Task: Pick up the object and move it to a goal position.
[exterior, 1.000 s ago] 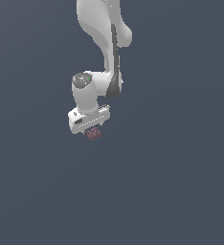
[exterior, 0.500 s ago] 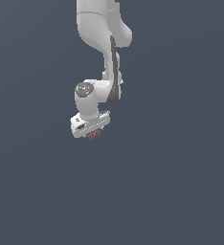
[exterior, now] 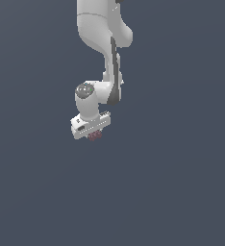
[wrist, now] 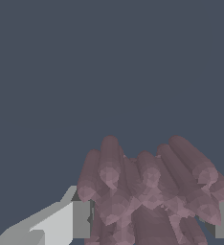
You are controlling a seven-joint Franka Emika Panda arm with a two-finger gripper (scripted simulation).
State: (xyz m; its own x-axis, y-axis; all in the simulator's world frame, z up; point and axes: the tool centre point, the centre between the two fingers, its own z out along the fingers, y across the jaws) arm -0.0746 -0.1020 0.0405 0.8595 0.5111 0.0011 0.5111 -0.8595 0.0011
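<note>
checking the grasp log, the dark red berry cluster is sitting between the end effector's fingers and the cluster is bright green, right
Not quite. The cluster does sit between the end effector's fingers, but it is dark red-maroon, not bright green. The wrist view shows its lumpy maroon lobes up close, and the exterior view shows the same colour under the end effector.

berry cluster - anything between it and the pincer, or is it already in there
Nothing visible stands between them. In the wrist view the berry cluster sits right between the fingers of the pincer. In the exterior view it shows just under the pincer.
</note>
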